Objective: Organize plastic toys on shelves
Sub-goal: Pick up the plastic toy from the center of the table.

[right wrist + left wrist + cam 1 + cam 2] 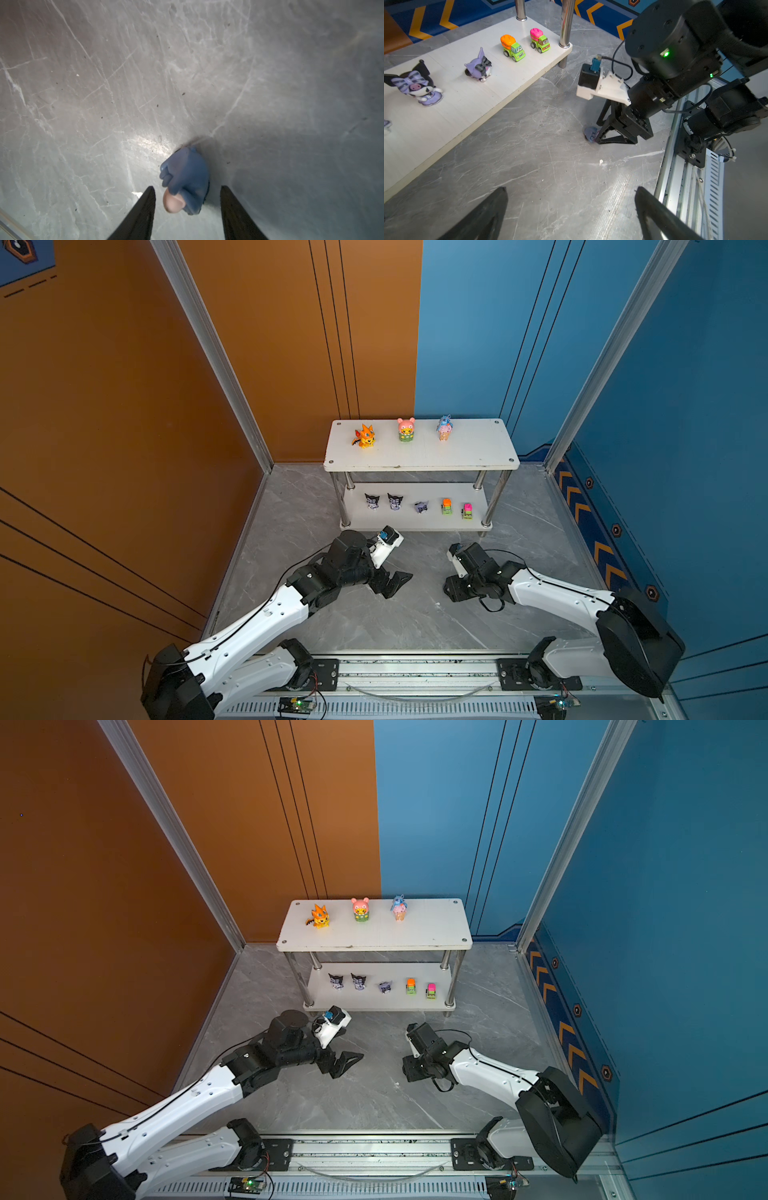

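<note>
Grey marble-patterned tabletop (pixel 374 626): scratched, pale veins. Small white fleck (pixel 601 162) on it, right of centre.
Orange wall (pixel 104 406) left and far-left. Blue wall (pixel 478 344) far-right and right. Thin black lines across both.
Left aluminium post (pixel 216 360) at far-left corner, right aluminium post (pixel 615 352) at far-right corner.
Dark-blue chevron strip (pixel 598 547), orange chevrons, along right wall base.
Aluminium rail (pixel 415 672) along near edge. Circuit board (pixel 296 703), green light lit, just nearer.

Shelves (pixel 419 458): white two-tier rack. Top: orange dragon (pixel 365 436), pink-yellow figure (pixel 406 429), blue one on cone (pixel 444 428), upright. Bottom: three purple horned figures (pixel 372 501), two green cars (pixel 446 506). Blue-grey donkey (pixel 187 178) lying on floor (pixel 83 83).
</note>
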Controlling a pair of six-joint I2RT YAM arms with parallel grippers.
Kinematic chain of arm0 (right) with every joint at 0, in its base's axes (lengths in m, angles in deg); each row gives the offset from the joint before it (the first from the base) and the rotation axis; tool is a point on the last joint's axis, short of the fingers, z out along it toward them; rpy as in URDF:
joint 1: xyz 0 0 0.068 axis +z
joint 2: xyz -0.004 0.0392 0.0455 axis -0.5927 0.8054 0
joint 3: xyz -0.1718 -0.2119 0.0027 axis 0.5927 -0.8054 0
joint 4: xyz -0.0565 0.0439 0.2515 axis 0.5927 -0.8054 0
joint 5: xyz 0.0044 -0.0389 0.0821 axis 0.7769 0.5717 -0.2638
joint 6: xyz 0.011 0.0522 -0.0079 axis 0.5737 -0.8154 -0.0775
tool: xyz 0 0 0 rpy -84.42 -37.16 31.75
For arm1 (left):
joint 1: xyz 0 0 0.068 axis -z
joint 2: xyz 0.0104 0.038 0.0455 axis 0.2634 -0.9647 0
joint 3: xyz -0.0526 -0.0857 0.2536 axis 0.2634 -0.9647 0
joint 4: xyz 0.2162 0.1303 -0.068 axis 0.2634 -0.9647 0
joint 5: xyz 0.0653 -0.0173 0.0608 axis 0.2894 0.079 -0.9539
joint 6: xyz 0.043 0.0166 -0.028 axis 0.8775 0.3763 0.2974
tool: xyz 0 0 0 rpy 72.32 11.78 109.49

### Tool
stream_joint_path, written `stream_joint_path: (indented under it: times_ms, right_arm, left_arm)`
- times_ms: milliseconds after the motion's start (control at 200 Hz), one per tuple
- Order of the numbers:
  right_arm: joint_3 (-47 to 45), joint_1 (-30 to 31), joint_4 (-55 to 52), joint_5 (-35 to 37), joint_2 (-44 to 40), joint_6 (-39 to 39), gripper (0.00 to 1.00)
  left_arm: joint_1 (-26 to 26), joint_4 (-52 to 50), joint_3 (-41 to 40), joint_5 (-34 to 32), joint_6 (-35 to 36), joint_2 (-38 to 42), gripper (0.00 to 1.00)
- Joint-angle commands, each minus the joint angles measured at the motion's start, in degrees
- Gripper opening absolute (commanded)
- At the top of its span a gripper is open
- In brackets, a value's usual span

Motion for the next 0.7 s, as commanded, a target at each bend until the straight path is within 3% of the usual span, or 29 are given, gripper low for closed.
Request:
stream_joint_path:
  times_ms: [0, 320, 696]
  right_arm:
    - [-1.21, -0.07, 0.51, -0.62, 1.43, 0.12, 0.51]
    - [-0.09, 0.90, 1.16, -2.12, 2.11, 2.85, 0.31]
    - [-0.60, 4.05, -0.12, -2.07, -14.74, 12.00, 0.28]
  left_arm:
    - [-0.55, 2.04, -0.23, 1.69, -0.26, -0.49, 0.97]
    - [-1.11, 3.24, -0.10, 3.24, -0.77, -2.20, 0.96]
    - [-2.19, 8.13, -1.05, 7.91, -7.19, -6.57, 0.93]
